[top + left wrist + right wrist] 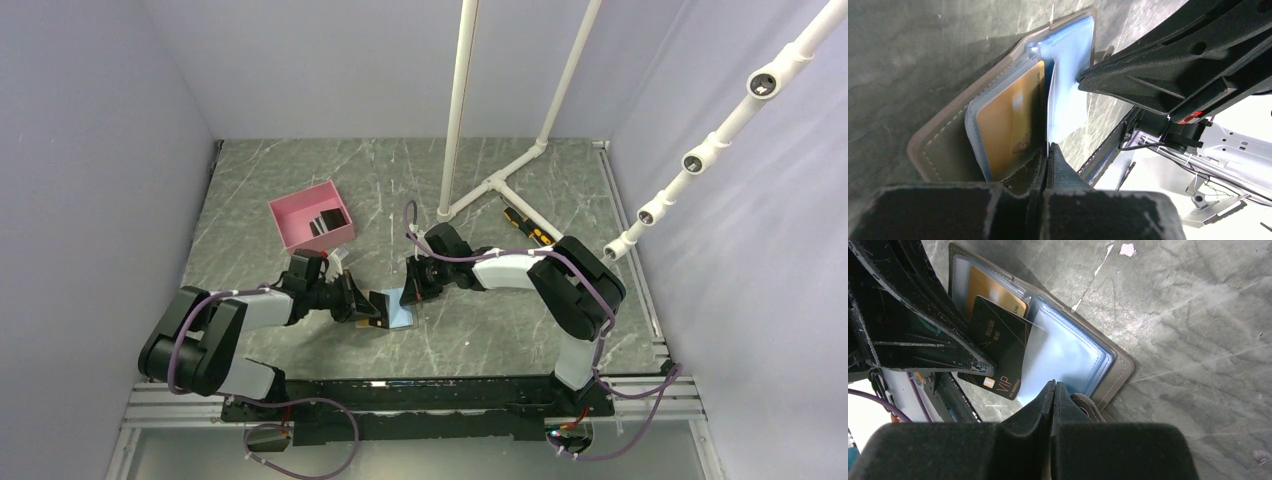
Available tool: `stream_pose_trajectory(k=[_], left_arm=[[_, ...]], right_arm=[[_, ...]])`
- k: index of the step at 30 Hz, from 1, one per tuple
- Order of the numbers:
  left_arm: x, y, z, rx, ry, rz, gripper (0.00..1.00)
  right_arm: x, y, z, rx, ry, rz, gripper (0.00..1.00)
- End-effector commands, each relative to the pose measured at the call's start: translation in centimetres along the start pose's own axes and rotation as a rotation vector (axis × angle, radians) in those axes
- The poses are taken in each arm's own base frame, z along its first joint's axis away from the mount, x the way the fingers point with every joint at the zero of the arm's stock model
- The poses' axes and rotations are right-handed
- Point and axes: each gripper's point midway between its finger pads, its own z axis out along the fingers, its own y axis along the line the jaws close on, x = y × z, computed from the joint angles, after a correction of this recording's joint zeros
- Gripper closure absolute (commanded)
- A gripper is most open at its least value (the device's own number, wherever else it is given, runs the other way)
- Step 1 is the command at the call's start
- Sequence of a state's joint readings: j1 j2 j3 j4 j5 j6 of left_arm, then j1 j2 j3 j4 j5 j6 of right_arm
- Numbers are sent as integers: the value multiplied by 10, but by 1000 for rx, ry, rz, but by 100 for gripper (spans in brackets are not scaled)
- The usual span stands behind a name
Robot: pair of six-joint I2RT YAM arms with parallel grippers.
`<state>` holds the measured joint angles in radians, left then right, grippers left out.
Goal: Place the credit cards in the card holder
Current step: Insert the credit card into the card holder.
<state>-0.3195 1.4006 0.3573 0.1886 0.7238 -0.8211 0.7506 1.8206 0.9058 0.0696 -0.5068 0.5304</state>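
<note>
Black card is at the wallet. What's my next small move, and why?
Probably ease the left gripper forward to slide the black card deeper into the wallet: most of the card sticks out, while the right gripper seems to hold the wallet open.

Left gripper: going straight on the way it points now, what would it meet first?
Most likely the open card holder, lying right ahead of the left gripper and the black card it pinches; the right gripper sits just beyond.
</note>
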Motion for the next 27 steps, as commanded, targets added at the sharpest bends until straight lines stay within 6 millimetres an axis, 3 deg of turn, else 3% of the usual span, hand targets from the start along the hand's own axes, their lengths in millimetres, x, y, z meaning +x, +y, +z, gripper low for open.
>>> stream_pose_trajectory(k=[1,13,22,27], left_arm=[[-11,-16,3,71,-17,75,100],[-15,-11,8,70,-37,112,100],[-19,-1,-5,-57,-53,189,100],[-19,-7,2,6,-45,170,100]], right_arm=[[-6,0,1,12,-18,-35,100],[1,-10,-10,86,-1,-38,95],[3,-12,-5,82,8,-34,95],[4,-12,-3,77,15,-31,95]])
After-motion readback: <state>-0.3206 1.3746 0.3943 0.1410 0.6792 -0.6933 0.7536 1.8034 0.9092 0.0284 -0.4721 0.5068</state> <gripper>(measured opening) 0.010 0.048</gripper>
